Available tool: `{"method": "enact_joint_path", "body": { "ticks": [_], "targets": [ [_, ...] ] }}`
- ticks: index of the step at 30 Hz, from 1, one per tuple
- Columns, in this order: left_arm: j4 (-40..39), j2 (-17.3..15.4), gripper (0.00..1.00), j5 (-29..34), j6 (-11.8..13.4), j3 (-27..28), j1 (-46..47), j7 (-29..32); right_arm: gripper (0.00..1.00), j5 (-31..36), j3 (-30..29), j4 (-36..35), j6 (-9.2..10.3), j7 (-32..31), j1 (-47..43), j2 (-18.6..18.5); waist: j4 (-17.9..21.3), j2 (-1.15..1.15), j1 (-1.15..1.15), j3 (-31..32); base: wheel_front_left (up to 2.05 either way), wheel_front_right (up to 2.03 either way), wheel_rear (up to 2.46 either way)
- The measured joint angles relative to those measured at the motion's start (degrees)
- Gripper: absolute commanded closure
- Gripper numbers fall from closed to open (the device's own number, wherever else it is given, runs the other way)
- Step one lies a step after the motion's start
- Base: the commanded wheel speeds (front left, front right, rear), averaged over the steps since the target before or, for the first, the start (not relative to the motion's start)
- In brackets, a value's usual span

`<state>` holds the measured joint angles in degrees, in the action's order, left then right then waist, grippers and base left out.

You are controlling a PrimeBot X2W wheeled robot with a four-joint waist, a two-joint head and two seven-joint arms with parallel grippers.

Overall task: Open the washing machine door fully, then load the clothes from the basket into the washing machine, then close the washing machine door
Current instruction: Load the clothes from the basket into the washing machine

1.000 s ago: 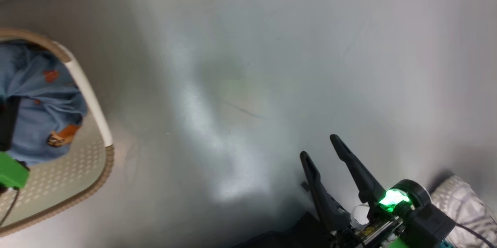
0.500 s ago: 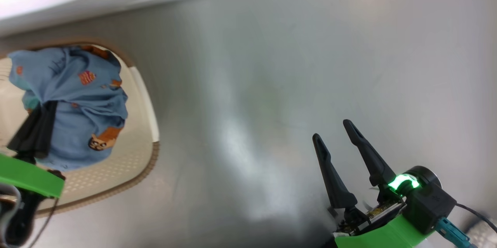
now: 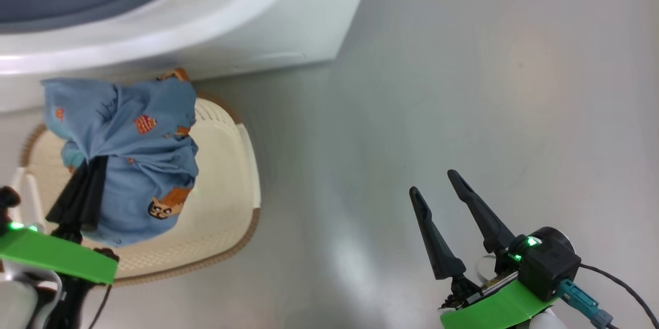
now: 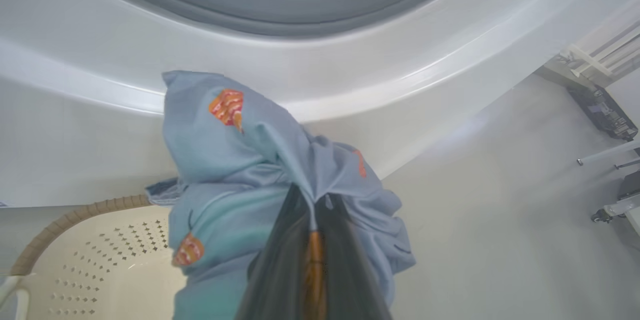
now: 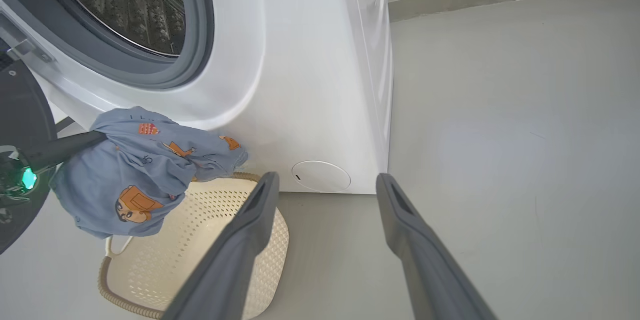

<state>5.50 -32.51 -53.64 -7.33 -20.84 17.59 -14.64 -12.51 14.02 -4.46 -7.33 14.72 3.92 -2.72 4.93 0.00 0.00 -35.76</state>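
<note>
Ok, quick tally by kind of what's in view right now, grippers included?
Washing machine: 1
Basket: 1
Blue clothes bundle: 1
Grippers: 2, the left gripper shut on the bundle, the right gripper open
Total: 5

So the washing machine mouth is wide open, nothing across it, door swung aside. Just below the mouth hangs the clothes bundle pinched in my left gripper, basket under it. Past the machine's corner it's bare floor, loads of room round my spread right gripper.
</note>
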Motion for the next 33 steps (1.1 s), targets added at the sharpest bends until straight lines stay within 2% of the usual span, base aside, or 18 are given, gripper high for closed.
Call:
{"method": "enact_joint_path", "body": {
  "ticks": [16, 33],
  "targets": [
    [-3.36, 5.27, 1.00, 4.41, 0.00, 4.78, -5.31, 0.00, 0.00, -0.46, -1.47, 5.32, 0.00, 0.01, -0.43, -0.15, -3.72, 0.00, 0.00, 12.78, 0.00, 0.00, 0.00],
    [-5.52, 11.50, 1.00, 18.42, -0.01, 10.50, -13.08, 0.00, 0.00, -0.60, -7.11, 7.65, 0.00, 0.00, -2.84, -0.18, -5.51, 0.00, 0.00, 25.24, 0.00, 0.00, 0.00]
  ]
}}
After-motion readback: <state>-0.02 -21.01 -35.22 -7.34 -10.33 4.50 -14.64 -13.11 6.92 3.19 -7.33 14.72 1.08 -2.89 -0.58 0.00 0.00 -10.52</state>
